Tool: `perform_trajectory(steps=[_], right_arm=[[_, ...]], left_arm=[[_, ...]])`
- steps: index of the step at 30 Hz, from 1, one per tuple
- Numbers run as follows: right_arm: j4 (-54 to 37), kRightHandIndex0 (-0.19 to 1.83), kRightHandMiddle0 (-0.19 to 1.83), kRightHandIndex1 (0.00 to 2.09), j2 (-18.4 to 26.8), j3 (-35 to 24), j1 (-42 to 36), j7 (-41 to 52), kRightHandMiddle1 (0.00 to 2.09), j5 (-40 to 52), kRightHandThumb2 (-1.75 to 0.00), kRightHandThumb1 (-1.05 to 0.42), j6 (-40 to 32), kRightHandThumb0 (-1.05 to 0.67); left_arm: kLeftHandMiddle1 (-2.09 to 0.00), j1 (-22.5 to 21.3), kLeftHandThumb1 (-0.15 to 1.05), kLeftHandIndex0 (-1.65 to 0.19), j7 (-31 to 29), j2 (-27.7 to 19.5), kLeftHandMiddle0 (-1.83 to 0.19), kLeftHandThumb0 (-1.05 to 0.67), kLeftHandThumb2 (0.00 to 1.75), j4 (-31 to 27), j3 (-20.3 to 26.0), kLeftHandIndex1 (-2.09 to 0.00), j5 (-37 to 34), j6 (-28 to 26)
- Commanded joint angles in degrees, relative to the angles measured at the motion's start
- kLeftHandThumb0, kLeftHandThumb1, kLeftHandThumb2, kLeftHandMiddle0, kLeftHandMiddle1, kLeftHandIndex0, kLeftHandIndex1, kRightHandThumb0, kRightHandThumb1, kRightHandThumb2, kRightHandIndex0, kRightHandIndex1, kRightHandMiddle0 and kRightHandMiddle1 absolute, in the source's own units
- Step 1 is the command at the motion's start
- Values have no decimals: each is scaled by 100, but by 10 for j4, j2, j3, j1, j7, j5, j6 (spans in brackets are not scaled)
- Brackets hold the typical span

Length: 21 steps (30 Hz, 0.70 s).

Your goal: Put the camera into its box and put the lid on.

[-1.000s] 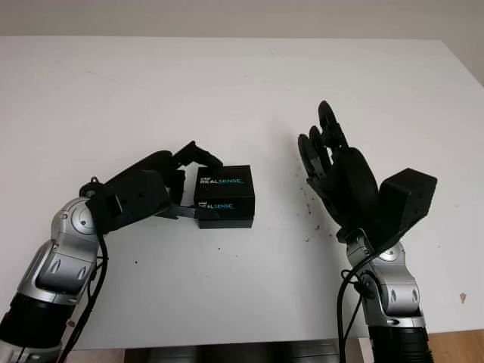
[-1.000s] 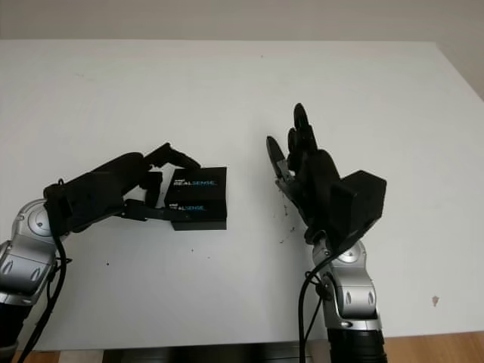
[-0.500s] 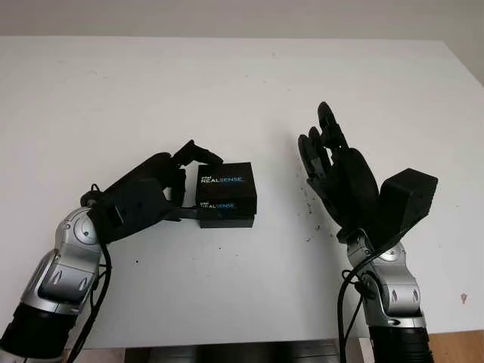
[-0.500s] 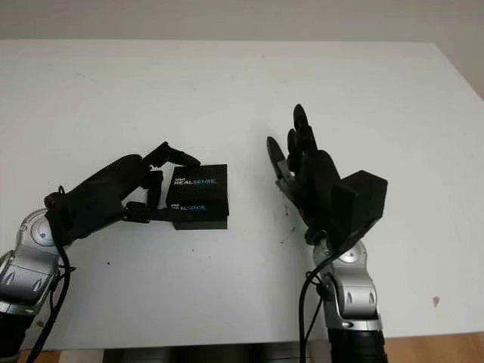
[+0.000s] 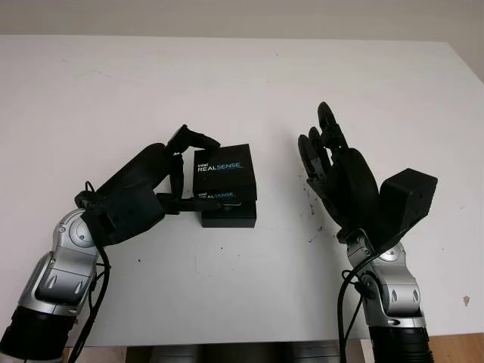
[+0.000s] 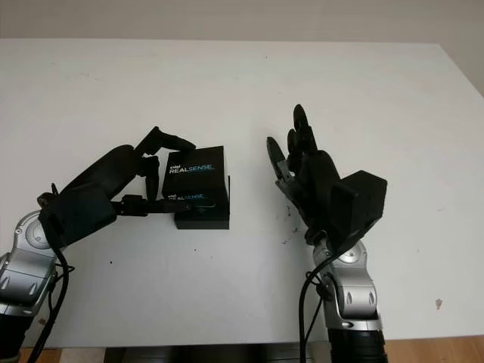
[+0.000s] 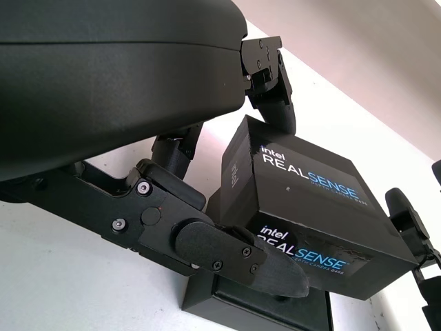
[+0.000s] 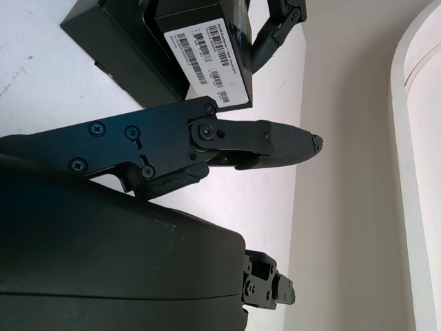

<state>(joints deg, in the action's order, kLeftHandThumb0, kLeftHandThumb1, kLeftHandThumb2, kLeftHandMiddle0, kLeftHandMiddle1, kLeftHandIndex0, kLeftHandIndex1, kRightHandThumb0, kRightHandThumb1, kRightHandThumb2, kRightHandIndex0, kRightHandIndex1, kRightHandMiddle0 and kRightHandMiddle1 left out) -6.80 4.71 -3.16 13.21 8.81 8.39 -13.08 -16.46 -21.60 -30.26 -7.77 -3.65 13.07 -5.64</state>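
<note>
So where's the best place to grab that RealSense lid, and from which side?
Probably its two opposite side walls, approached from the robot's left, as the left hand does: one finger on the far wall, another on the near wall. The lid is a shallow square cap, tilted up off the box base.

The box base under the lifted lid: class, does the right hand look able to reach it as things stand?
Probably yes. The right hand is open above bare table beside the box base, with nothing between them. The left hand grips the RealSense lid from the left side.
</note>
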Motion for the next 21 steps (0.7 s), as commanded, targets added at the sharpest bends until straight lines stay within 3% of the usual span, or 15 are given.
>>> perform_trajectory(steps=[1,7,21], right_arm=[[-9,-15,-10,5,4,-2,-4,1,5,3,-40,-105,-1,-57],[-4,-15,-10,5,4,-2,-3,3,5,0,-40,-105,8,-57],[-3,-14,-10,6,0,1,-4,1,6,-2,-39,-105,10,-57]], left_arm=[[-209,4,105,3,3,1,-36,-35,25,2,5,-191,-1,9],[-209,2,105,2,0,-4,-39,-37,25,8,3,-190,5,16],[-209,-6,105,2,4,-23,-46,-39,27,63,-2,-186,36,117]])
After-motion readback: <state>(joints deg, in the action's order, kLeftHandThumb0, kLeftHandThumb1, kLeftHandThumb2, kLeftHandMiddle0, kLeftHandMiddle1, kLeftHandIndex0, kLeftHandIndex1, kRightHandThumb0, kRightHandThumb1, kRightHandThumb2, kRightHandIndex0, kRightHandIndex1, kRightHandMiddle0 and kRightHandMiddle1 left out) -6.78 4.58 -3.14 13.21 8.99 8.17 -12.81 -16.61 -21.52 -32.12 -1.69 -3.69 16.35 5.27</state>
